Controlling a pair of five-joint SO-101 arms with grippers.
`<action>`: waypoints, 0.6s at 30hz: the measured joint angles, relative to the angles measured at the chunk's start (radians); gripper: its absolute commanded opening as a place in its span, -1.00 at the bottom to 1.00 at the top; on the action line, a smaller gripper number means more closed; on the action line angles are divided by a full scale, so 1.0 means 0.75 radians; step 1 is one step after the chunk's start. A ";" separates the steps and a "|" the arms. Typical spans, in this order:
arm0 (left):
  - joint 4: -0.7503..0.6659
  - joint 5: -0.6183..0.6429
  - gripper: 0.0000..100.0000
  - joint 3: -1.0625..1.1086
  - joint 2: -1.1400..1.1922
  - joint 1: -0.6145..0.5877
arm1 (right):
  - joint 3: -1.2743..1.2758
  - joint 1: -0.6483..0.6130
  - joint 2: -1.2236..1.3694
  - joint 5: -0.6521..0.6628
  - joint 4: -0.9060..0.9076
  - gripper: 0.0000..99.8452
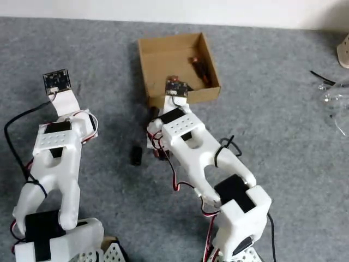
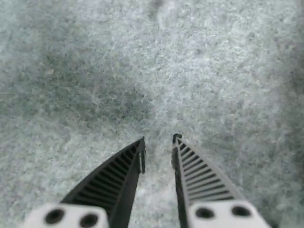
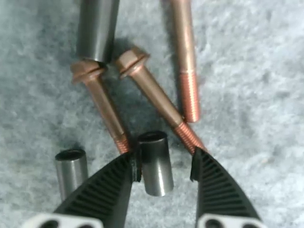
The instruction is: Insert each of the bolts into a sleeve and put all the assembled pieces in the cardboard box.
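My right gripper is open low over the grey carpet, its fingers on either side of a short dark sleeve; one finger touches it, the other stands off. A second sleeve lies beside it. Three copper bolts fan out beyond: one with its head against a longer dark sleeve, one in the middle, one farthest over. The right arm sits just in front of the cardboard box, which holds assembled pieces. My left gripper hangs slightly open over bare carpet.
A black sleeve lies on the carpet between the two arms. The left arm stands at the left of the table. Clear plastic bits and a black wire lie at the right edge.
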 measured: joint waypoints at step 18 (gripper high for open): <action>0.000 0.000 -0.80 0.000 0.000 0.000 | 0.002 -0.061 0.020 0.004 -0.010 -0.69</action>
